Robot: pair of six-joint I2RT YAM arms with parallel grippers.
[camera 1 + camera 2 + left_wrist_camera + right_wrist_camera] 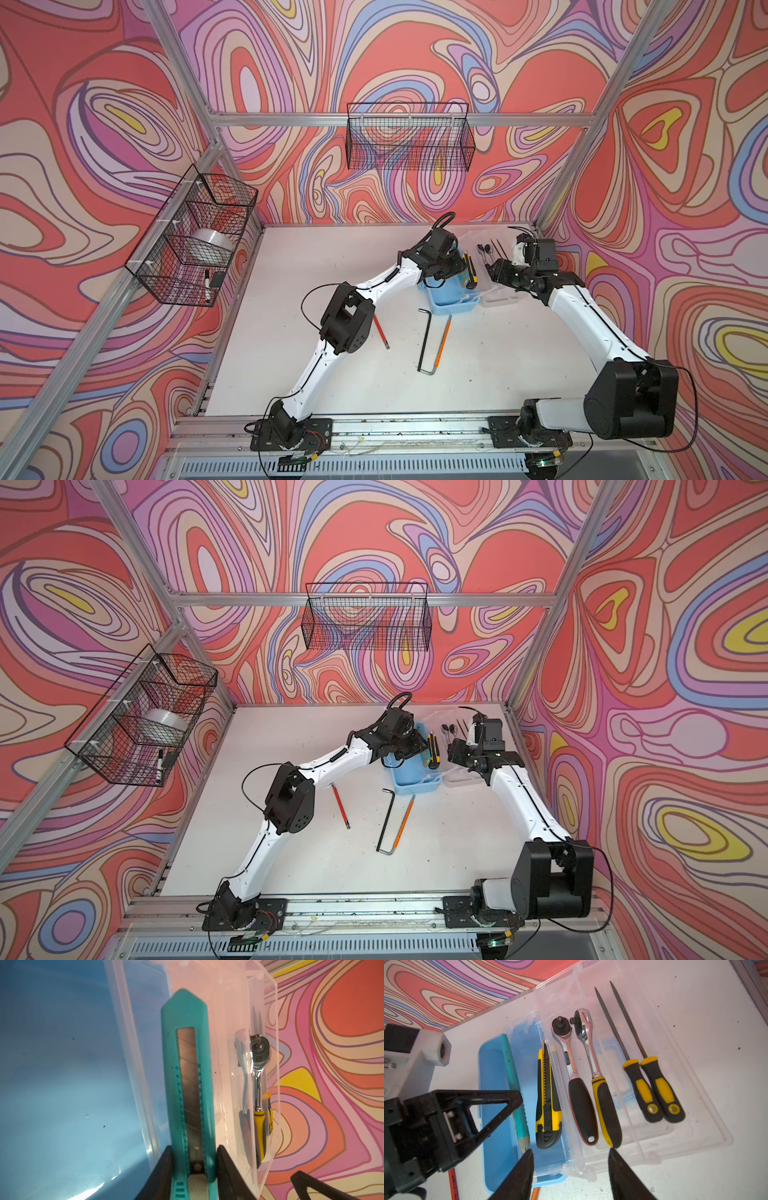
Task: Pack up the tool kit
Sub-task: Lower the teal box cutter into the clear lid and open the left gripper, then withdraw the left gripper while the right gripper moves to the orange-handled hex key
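The light-blue case [451,305] [496,1147] lies open at the back of the table, its clear lid [695,1126] flat beside it. My left gripper [194,1149] [451,270] is above the case. Its fingers stand close on either side of a teal cutter [187,1084] [513,1084], and I cannot make out contact. A yellow-black cutter [548,1101] lies next to it. Two ratchets [581,1084] and two yellow-handled files [652,1084] lie in the clear part. My right gripper [570,1151] [496,272] hovers open and empty over the clear lid.
A black hex key [424,340], an orange-shafted tool [443,338] and a red-shafted tool [381,330] lie on the white table in front of the case. A wire basket [195,245] hangs on the left wall and another wire basket [409,137] on the back wall.
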